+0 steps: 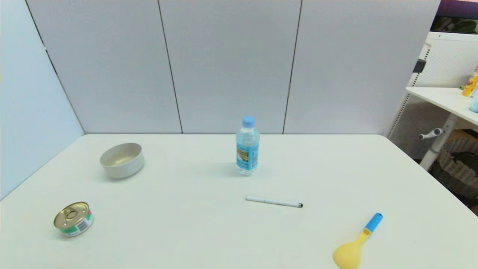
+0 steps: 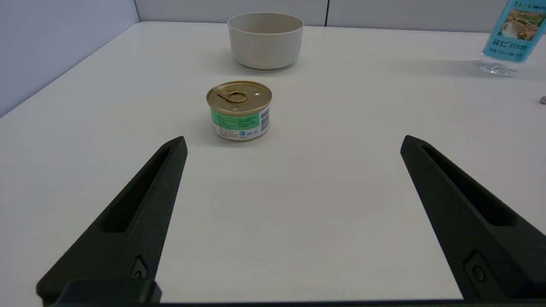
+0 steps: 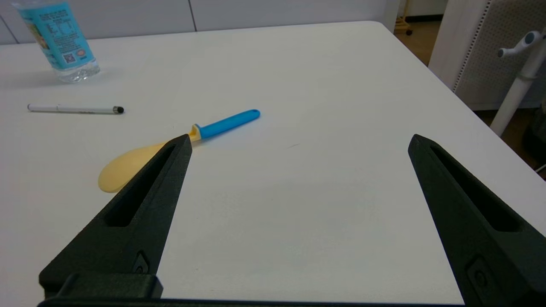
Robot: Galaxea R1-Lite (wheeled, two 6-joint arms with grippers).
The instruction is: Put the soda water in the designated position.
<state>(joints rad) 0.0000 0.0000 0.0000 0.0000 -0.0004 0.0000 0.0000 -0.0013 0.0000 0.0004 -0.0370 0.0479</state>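
Note:
The soda water (image 1: 247, 147) stands upright near the far middle of the white table, a clear bottle with a light blue cap and blue label; its lower part also shows in the left wrist view (image 2: 509, 36) and the right wrist view (image 3: 62, 40). The designated position is plain unmarked tabletop, so I cannot tell it apart from the rest of the surface. Neither arm shows in the head view. My left gripper (image 2: 294, 143) hangs open over the near left of the table, short of a can. My right gripper (image 3: 298, 143) hangs open over the near right, beside a spoon.
A beige bowl (image 1: 122, 160) sits at the far left, a gold-topped can with a green label (image 1: 73, 219) at the near left. A white pen (image 1: 273, 202) lies in front of the bottle. A yellow spoon with a blue handle (image 1: 356, 244) lies at the near right. A side table (image 1: 444, 99) stands off to the right.

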